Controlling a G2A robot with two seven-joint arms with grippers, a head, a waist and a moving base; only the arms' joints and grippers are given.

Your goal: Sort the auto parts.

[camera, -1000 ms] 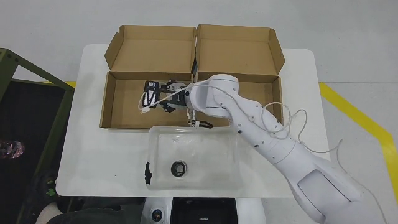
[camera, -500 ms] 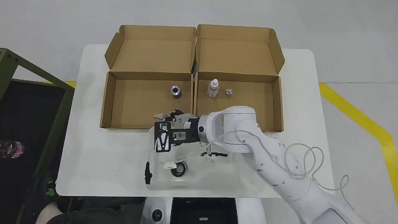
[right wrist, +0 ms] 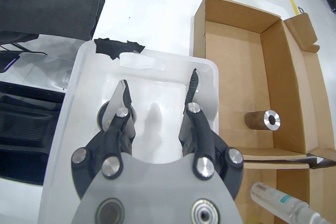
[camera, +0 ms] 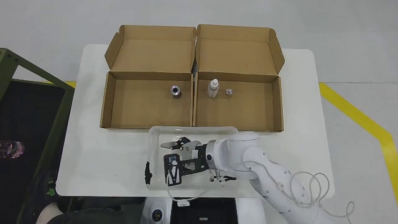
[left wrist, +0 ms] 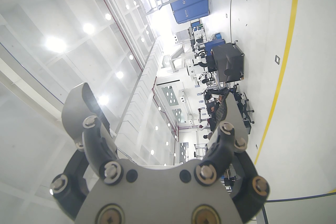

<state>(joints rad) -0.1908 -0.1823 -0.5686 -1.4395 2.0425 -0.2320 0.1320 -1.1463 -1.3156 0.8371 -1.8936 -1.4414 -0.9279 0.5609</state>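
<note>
Boxes: cylinder box ahead of my R pincer, bottle box off to its side.
Bin: clear bin under the pincer.
R pincer: half open, empty.
L pincer: wide, empty.
Done: bottle, cylinder, small part boxed.
Left: ring part in bin, just beside one finger.

Bright, even overhead light; glare from ceiling lamps; soft shadows

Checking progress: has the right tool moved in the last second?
Yes. The right tool moved from over the left cardboard box toward the robot, to above the clear bin.
</note>
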